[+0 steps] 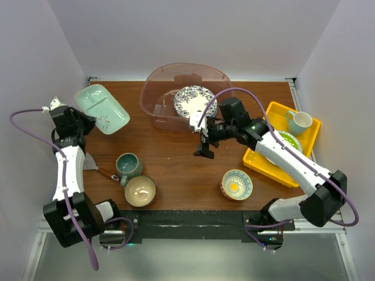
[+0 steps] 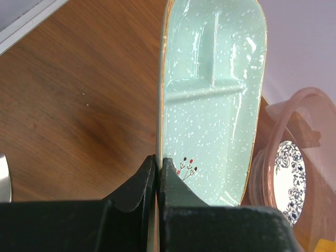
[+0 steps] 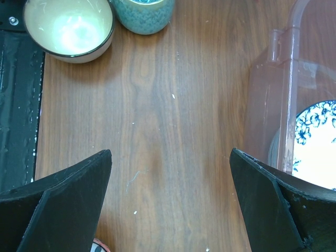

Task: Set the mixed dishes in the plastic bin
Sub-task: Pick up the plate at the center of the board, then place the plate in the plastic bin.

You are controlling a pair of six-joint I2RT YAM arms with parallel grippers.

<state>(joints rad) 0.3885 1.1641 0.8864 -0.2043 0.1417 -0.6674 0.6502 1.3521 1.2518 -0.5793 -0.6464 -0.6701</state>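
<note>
Wood table (image 1: 176, 170): left pincer (image 2: 157, 160) clamps mint dish (image 2: 210, 105) rim, right pincer (image 3: 170, 152) spread wide

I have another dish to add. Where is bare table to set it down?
The widest bare wood lies between the tan bowl and the patterned bowl, on the near side of the right hand. Crowded around the teal mug and on the yellow tray.

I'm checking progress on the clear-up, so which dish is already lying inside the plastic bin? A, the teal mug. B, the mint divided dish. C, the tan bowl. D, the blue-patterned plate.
D: the blue-patterned plate lies inside the plastic bin, while the mint divided dish is pinched in the left fingers outside it, and the tan bowl and teal mug stand on the table.
</note>
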